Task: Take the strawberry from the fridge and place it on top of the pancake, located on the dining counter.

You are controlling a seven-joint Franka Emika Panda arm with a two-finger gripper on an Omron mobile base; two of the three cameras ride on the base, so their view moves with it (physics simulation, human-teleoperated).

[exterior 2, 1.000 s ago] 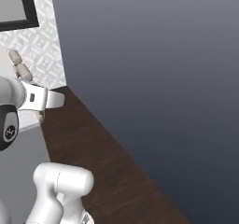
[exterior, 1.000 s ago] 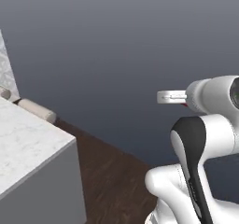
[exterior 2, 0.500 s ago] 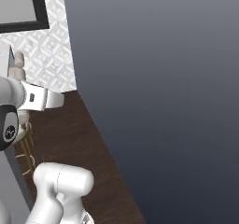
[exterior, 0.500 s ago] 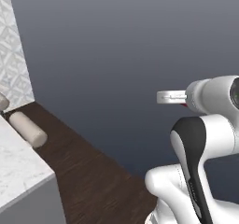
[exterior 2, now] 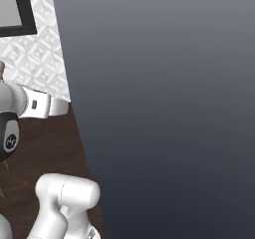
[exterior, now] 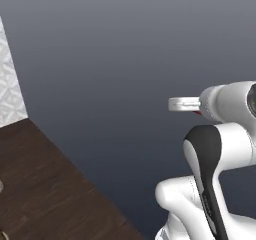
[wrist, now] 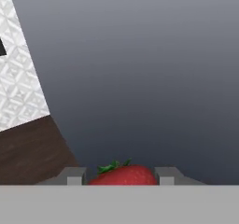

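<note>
In the hand view a red strawberry (wrist: 123,175) with green leaves sits between my two grey finger tips, and my gripper (wrist: 122,177) is shut on it. My white hand (exterior: 184,104) is held out level in front of the arm, pointing left in the left base view, with a speck of red under it. From the other side the same hand (exterior 2: 42,105) points right. Ahead of it there is only a plain dark grey backdrop. The fridge, the pancake and the dining counter are out of view.
A dark wood floor (exterior: 45,184) runs across the lower left. A white diamond-patterned tiled wall (exterior 2: 37,54) stands at the left, with a black-framed panel (exterior 2: 17,11) on it. The tiled wall (wrist: 16,78) also shows at the left of the hand view.
The whole picture has swung: the camera turned with the base. The marble counter and stool have slid out at the left. The arm keeps its pose, still holding the strawberry.
</note>
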